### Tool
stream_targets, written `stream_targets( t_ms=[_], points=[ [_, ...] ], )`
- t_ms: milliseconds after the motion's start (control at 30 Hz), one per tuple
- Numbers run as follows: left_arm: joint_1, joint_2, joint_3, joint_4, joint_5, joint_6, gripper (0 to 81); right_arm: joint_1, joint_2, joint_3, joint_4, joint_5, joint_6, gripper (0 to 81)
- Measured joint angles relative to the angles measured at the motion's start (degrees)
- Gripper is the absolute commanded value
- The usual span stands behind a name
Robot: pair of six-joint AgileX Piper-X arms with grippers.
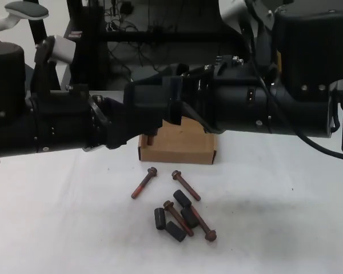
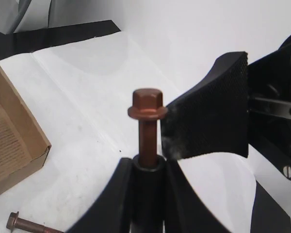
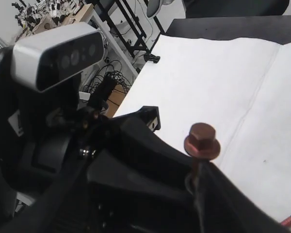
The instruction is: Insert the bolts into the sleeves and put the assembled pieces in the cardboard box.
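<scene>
My left gripper (image 2: 148, 170) pinched the sleeve (image 2: 148, 194) with the bolt (image 2: 146, 121) standing upright, only partly inserted, and the right gripper's spread fingers (image 2: 208, 114) stood just beside its head.

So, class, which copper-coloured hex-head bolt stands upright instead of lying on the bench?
The copper-coloured bolt seated in the black sleeve, clamped in the left gripper, head up. The other four bolts lie on the white bench.

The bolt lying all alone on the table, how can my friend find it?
Find the cardboard box at the back of the white table. Right in front of it lie copper bolts and black sleeves. Yours is the leftmost bolt, lying alone with bare table around it, while the others crowd the sleeves.
</scene>
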Motion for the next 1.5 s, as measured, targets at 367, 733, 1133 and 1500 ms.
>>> stream_targets(
  t_ms=[367,733,1133,1500],
  points=[
    [0.0,0.2,0.0,-0.1,-0.4,0.1,1.7,0.0,0.0,0.0,1.0,0.7,0.2,66.5],
    [0.0,0.2,0.0,-0.1,-0.3,0.1,1.7,-2.8,0.0,0.0,5.7,0.9,-1.8,66.5],
    [0.0,2.8,-3.1,4.7,-6.9,6.7,1.7,-5.6,-2.5,0.0,24.1,1.2,-9.2,66.5],
    [0.0,24.2,-26.5,18.6,-14.2,9.9,1.7,-5.6,-2.4,2.8,37.4,5.8,-16.5,66.5]
  ],
)
